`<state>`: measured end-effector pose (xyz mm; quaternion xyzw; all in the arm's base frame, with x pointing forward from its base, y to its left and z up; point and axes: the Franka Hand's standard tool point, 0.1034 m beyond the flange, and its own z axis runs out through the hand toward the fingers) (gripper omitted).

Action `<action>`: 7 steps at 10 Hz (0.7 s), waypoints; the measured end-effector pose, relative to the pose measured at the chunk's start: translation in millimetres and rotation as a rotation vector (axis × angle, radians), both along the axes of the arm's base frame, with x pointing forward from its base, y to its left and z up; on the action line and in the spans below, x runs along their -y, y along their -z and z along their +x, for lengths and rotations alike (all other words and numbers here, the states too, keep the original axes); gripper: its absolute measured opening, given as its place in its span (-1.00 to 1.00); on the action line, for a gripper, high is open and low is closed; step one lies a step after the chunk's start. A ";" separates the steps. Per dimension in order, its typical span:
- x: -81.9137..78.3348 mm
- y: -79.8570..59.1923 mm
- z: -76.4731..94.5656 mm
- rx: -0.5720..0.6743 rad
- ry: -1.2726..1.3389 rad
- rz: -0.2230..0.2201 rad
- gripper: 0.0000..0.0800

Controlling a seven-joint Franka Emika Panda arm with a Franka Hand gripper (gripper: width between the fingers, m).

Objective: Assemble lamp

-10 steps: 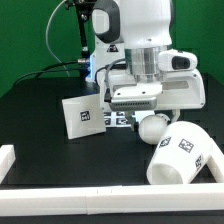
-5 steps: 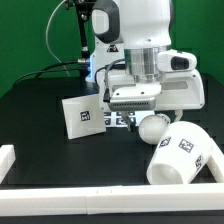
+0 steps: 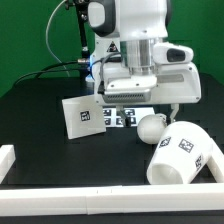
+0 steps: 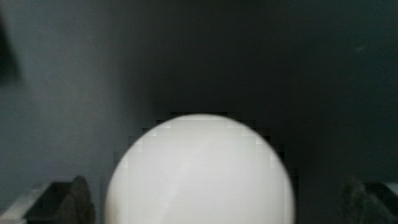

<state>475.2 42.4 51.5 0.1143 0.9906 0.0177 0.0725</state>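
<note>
The white round-headed bulb (image 3: 150, 126) lies on the black table between the base and the shade. In the wrist view the bulb (image 4: 196, 170) fills the space between my two dark fingertips (image 4: 64, 200), which stand wide apart on either side of it without touching. My gripper (image 3: 130, 104) hangs open just above the bulb, a little to the exterior view's left. The flat square base (image 3: 82, 116) leans tilted at the exterior view's left. The tapered shade (image 3: 185, 156) lies on its side at the right.
The marker board (image 3: 120, 118) lies flat behind the bulb, under the arm. A white rail (image 3: 100, 202) runs along the table's front edge, with a short piece (image 3: 8, 160) at the left. Black posts and cables stand behind at the left.
The arm has risen and shifted a little to the exterior view's left. The bulb, base and shade have stayed where they were.
</note>
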 end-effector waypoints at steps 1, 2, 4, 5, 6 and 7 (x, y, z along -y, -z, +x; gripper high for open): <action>9.8 -20.1 6.5 0.015 0.005 -0.039 0.75; 14.1 -40.7 15.0 0.049 0.006 -0.059 0.75; 17.5 -67.9 32.4 0.091 0.060 -0.079 0.75; 17.9 -69.3 37.5 0.092 0.075 -0.079 0.75; 20.5 -70.4 46.9 0.094 0.127 -0.072 0.75; 22.4 -70.7 56.1 0.103 0.160 -0.064 0.75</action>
